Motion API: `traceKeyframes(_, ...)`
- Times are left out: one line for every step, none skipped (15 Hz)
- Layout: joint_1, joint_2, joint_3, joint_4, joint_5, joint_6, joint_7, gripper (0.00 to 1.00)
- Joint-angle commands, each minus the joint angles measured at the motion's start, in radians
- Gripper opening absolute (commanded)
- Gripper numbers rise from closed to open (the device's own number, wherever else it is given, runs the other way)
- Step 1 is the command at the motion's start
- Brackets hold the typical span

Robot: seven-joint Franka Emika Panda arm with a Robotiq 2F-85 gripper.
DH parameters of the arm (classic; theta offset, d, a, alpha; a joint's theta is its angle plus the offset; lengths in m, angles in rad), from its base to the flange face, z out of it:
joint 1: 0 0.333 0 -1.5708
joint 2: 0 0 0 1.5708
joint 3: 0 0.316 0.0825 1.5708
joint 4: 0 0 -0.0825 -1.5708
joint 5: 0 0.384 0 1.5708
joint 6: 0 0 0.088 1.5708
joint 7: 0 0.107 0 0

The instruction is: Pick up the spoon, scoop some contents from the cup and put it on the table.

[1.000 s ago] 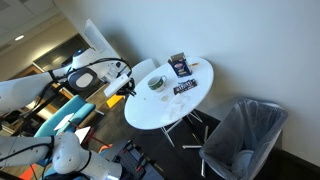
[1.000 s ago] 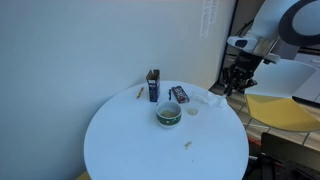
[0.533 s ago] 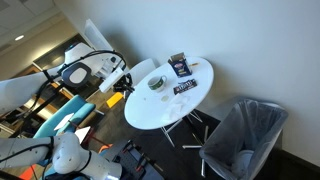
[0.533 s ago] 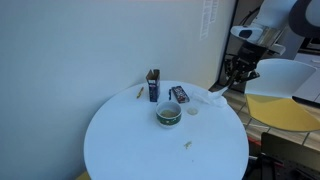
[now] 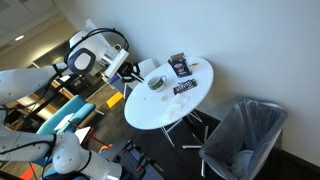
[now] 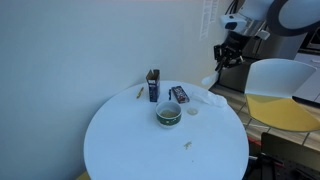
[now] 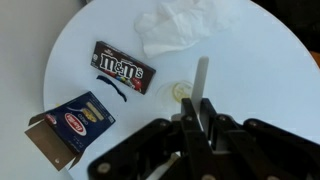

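In an exterior view I have the cup (image 6: pixel 168 115) sitting near the middle of the table (image 6: pixel 120 140). Behind it, toward the wall-side edge, the pasta box (image 6: pixel 153 85) stands upright, and the packet (image 6: pixel 179 94) lies flat just to its right. A tissue (image 6: pixel 211 97) lies further right, by the table's edge. My end effector (image 6: pixel 224 56) hangs high over that edge near the tissue, with the spoon (image 7: pixel 203 75) between its fingers.

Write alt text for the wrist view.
Seen from above, the dark claw grips a pale spoon over a round white table. On it sit a dark candy packet, a blue pasta box and crumpled white wrap.
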Motion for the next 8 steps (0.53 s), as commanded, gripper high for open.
traceKeyframes(0.016, 0.126, 0.039, 0.127, -0.125, -0.038, -0.031, 0.03)
traceKeyframes(0.020, 0.157, 0.049, 0.145, -0.156, -0.024, -0.037, 0.03)
traceKeyframes(0.029, 0.190, 0.058, 0.162, -0.172, -0.021, -0.051, 0.03)
traceKeyframes(0.036, 0.219, 0.066, 0.180, -0.184, -0.020, -0.067, 0.03)
traceKeyframes(0.044, 0.247, 0.075, 0.194, -0.191, -0.021, -0.079, 0.03)
traceKeyframes(0.048, 0.274, 0.082, 0.210, -0.193, -0.017, -0.086, 0.03)
traceKeyframes(0.053, 0.289, 0.087, 0.220, -0.171, -0.014, -0.079, 0.03)
traceKeyframes(0.050, 0.294, 0.090, 0.225, -0.164, -0.006, -0.058, 0.03)
